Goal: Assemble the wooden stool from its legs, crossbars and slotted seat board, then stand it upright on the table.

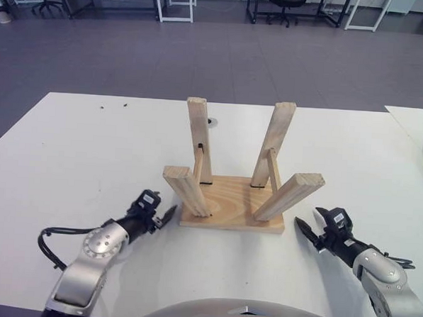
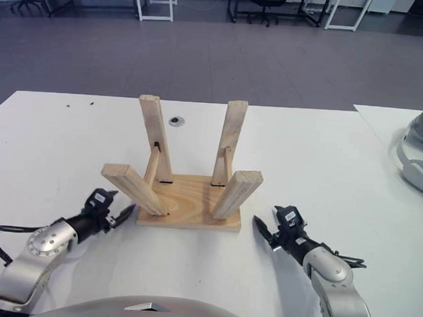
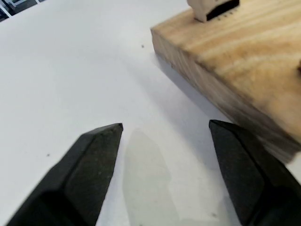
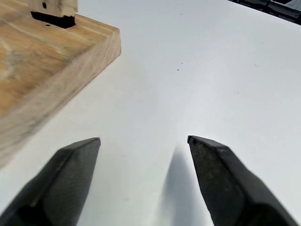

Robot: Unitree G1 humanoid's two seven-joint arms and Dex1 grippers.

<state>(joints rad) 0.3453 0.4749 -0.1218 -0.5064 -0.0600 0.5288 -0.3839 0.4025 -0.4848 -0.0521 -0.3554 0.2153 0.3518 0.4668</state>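
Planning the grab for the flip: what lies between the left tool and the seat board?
Bare table, nothing else, between the left tool and the seat board; the left wrist view shows it.

Grey floor, office chairs (black) and desks behind
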